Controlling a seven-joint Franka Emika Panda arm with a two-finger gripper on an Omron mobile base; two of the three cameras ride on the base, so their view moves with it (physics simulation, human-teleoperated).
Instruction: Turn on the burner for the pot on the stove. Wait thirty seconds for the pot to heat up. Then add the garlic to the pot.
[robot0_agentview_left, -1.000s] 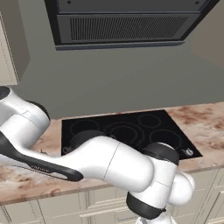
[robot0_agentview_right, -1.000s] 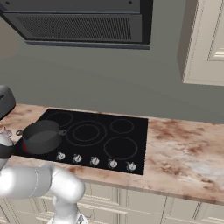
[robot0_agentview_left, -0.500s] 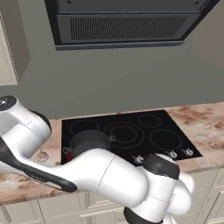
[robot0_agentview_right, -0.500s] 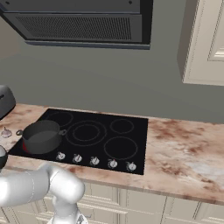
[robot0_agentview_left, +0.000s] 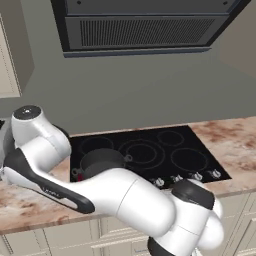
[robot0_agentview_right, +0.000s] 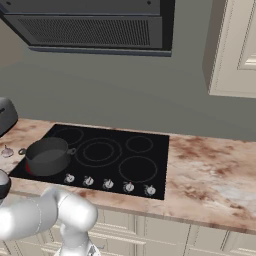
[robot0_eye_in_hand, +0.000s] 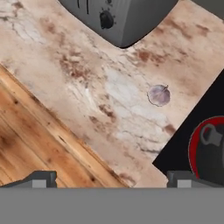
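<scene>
Since a second ago the arm has swung further toward the right of the left base view, its forearm now crossing low in front of the stove (robot0_agentview_left: 150, 150), while the pot and everything on the surface have stayed where they were.

In the hand view the pincer (robot0_eye_in_hand: 111, 178) looks down on the marbled surface (robot0_eye_in_hand: 87, 87) with its two dark tips set wide apart at the bottom edge, released and holding nothing. The garlic (robot0_eye_in_hand: 159, 95) lies on that surface right of centre in this frame, well apart from both tips, between the grey toaster (robot0_eye_in_hand: 118, 19) at the top and the black stove corner at lower right. There the pot (robot0_eye_in_hand: 210, 153) sits on the burner (robot0_eye_in_hand: 192, 144), whose rim glows red, so the heat looks to be on. In the right base view the garlic (robot0_agentview_right: 7, 150) is a small speck at the far left edge, just beside the pot (robot0_agentview_right: 47, 155).

I'd judge the bulb light, firm and rounded, with a papery skin that may slip or roll. Best taken across its widest part, below the pointed tip, with the jaws straddling it squarely from above.
</scene>
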